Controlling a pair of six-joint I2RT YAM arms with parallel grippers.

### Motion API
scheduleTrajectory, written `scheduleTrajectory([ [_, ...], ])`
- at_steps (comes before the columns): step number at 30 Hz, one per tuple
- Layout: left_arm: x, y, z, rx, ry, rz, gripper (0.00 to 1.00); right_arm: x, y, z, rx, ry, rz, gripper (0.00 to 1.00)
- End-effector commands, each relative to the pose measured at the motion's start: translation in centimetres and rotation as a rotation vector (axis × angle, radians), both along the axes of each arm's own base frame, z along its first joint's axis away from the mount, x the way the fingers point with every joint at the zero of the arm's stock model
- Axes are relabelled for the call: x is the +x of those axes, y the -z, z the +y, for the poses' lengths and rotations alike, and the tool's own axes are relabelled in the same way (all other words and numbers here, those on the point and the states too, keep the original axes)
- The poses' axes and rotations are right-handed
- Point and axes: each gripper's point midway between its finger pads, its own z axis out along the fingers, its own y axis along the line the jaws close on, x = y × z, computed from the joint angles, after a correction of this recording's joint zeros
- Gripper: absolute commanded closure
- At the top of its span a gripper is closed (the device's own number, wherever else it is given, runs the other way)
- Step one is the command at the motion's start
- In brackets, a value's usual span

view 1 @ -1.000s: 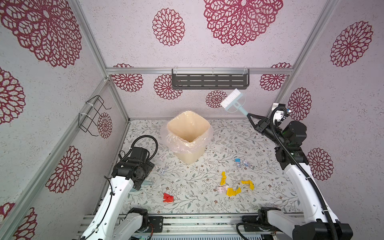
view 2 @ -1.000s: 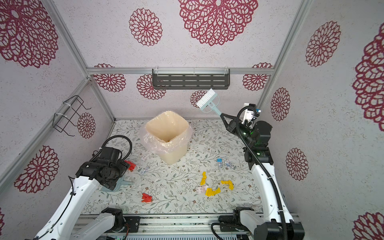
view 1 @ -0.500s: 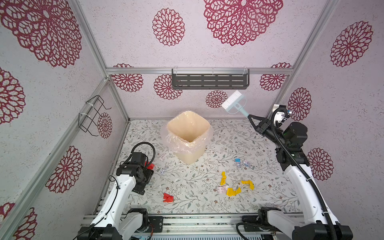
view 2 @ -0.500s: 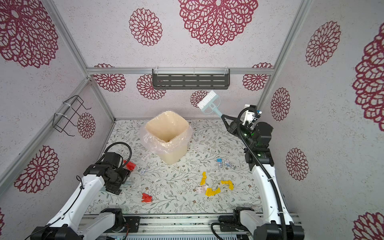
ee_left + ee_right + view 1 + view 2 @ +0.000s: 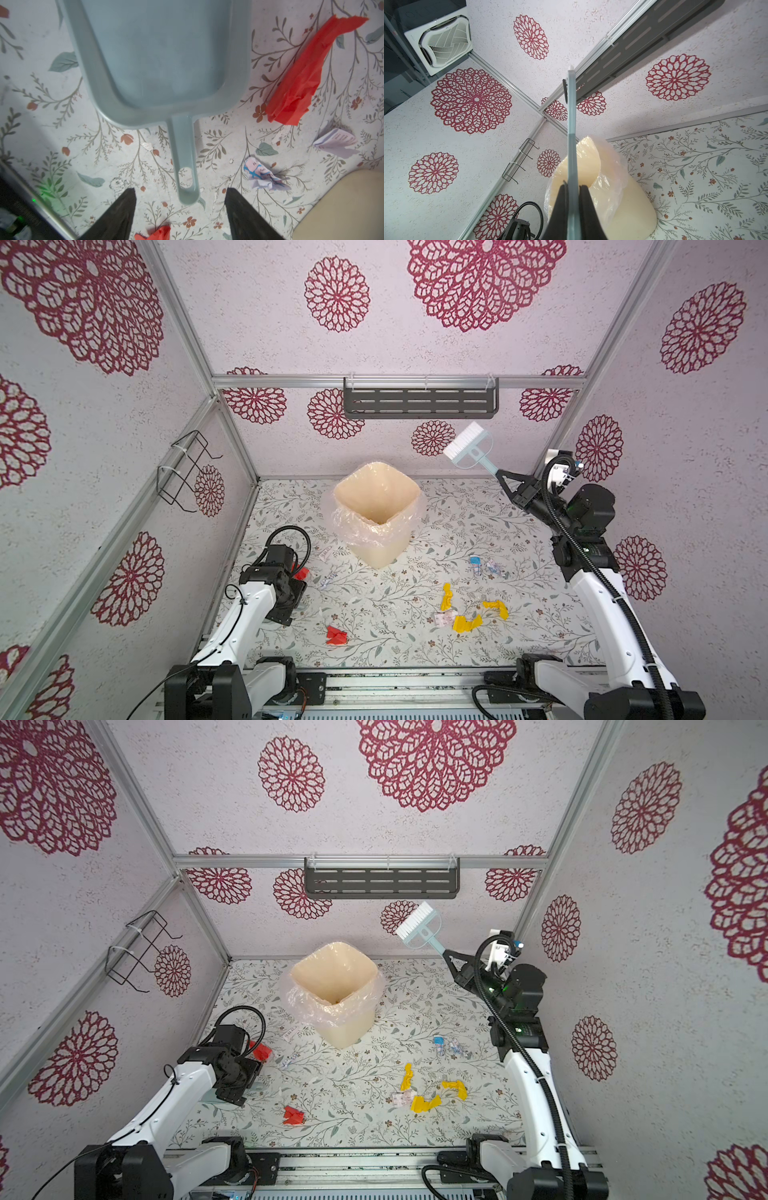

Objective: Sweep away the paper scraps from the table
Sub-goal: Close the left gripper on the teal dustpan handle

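Bench [image 5: 457,531]: white, printed with leafy twigs and small brown flowers, boxed in by walls with crimson medallions.

Paper scraps [image 5: 465,622], front to back in both top views:
- a red crumple [image 5: 336,635] nearest the front edge
- a yellow cluster with one white bit, right of centre
- a second red piece [image 5: 307,79] and white printed bits [image 5: 264,176] just beside the dustpan, at the left
- blue-and-white bits [image 5: 484,566] further back, right of the bin [image 5: 376,514]

All lie loose on the bench. None is in the pan.

Handling (judged): featherweight, limp and creased. They will likely skid or lift ahead of the bristles. They can be swept, so there is no reason to grip them. Work them with the tools, each taken by its handle.

Left hand [image 5: 179,189]: low over the bench at the left, jaws parted wide, astride the looped end of the dustpan [image 5: 162,62] handle. Bare bench shows on both sides of the handle, so the fingers touch nothing. The pan lies flat and empty, mouth pointing away from the hand.

Right hand [image 5: 573,187]: raised at the far right, clenched on the pale blue handle of the brush [image 5: 465,443]. The bristle head is up in the air toward the back wall, well clear of the bench.
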Motion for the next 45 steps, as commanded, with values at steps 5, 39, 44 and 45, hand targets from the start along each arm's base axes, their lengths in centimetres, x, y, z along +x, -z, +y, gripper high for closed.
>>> scheduleTrajectory([
  [5, 1.8, 0.7, 0.3, 0.068, -0.016, -0.011, 0.30, -1.0, -1.8, 0.0, -0.022, -0.005, -0.072, 1.00],
  [39, 2.6, 4.1, -1.0, 0.182, -0.095, 0.031, 0.42, -0.5, -1.5, -0.2, -0.028, 0.000, -0.053, 1.00],
  [44, 2.9, 4.3, -1.0, 0.198, -0.097, 0.022, 0.44, -0.4, -1.5, -0.1, -0.028, -0.002, -0.051, 1.00],
  [45, 2.8, 4.4, -1.0, 0.197, -0.100, 0.024, 0.45, -0.4, -1.5, -0.1, -0.028, -0.002, -0.050, 1.00],
])
